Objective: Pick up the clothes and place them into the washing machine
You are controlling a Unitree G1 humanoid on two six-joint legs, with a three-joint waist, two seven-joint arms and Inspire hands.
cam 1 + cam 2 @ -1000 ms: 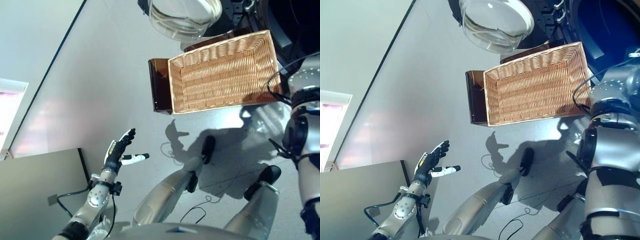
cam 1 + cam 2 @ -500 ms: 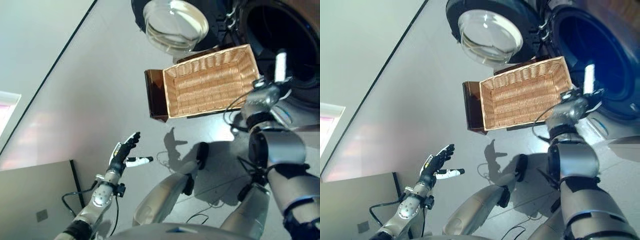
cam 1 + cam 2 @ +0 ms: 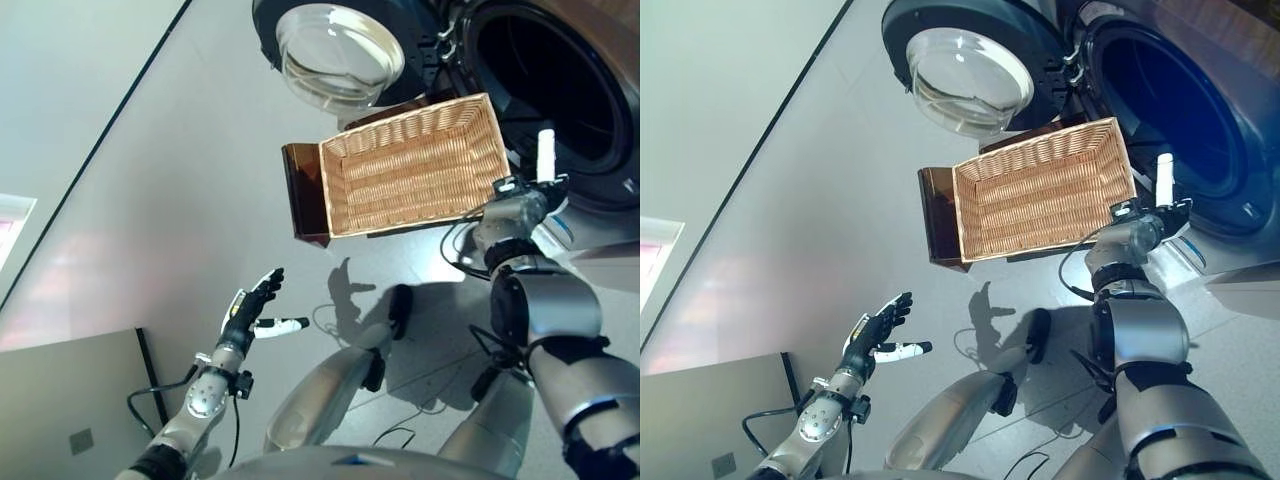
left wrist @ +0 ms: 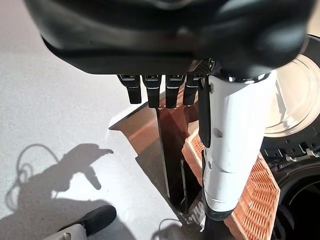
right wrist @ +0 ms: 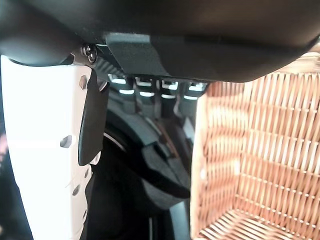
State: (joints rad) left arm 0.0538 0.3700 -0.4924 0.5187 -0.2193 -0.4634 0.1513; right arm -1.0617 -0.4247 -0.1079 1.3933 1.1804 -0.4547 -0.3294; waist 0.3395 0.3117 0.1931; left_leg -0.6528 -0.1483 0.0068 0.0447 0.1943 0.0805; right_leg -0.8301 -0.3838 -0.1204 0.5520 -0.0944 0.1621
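No clothes show in any view. The wicker basket is empty and rests on a dark brown stand. Behind it the washing machine stands with its dark drum exposed and its glass door swung wide to the left. My right hand is open at the drum's lower rim, just right of the basket, its white thumb pointing up. The right wrist view shows the basket's weave beside the dark rim. Over the floor at lower left, my left hand is open and holds nothing.
A grey panel fills the lower left corner. A pale wall meets the grey floor along a dark line on the left. The open door hangs above the basket's far left corner.
The camera has swung toward the washing machine, bringing its drum and door into view. My right arm has drawn back to the drum's rim. The left hand has barely moved.
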